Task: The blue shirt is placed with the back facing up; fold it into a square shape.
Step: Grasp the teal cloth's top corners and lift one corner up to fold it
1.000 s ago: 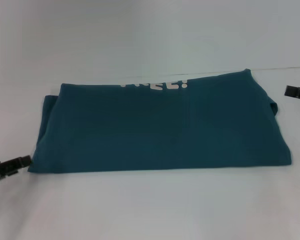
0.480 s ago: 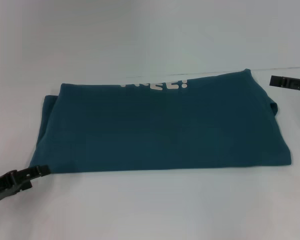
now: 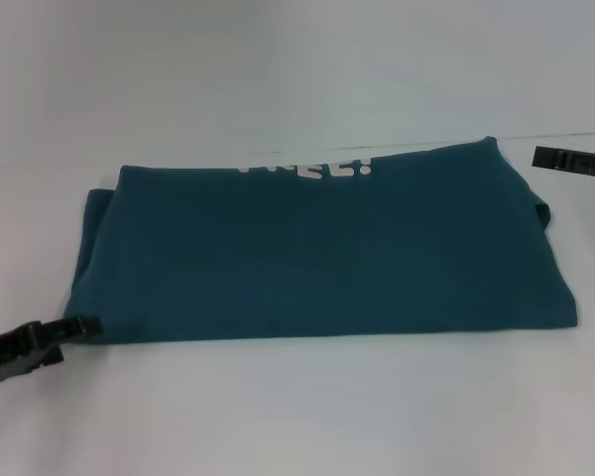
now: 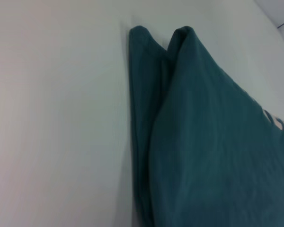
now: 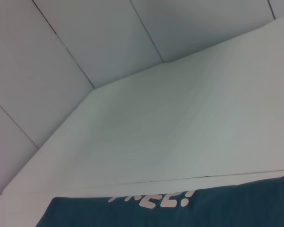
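The blue shirt (image 3: 317, 253) lies folded into a wide rectangle on the white table (image 3: 297, 416). Part of its white lettering (image 3: 307, 167) shows along the far edge. My left gripper (image 3: 84, 327) is low at the shirt's near left corner, with its tip at the fabric edge. My right gripper (image 3: 547, 157) hovers just past the shirt's far right corner, apart from the cloth. The left wrist view shows the shirt's (image 4: 203, 142) stacked layers at its left end. In the right wrist view, the shirt's (image 5: 75, 213) far edge and its lettering (image 5: 151, 198) are visible.
A thin seam (image 3: 575, 135) runs across the table behind the shirt on the right. Beyond the table's far edge (image 5: 132, 71) stands a panelled wall (image 5: 85, 38). White tabletop surrounds the shirt on all sides.
My left gripper has moved right, then slightly down, to the shirt's near left corner. My right gripper came in from the right edge toward the far right corner, then held still.
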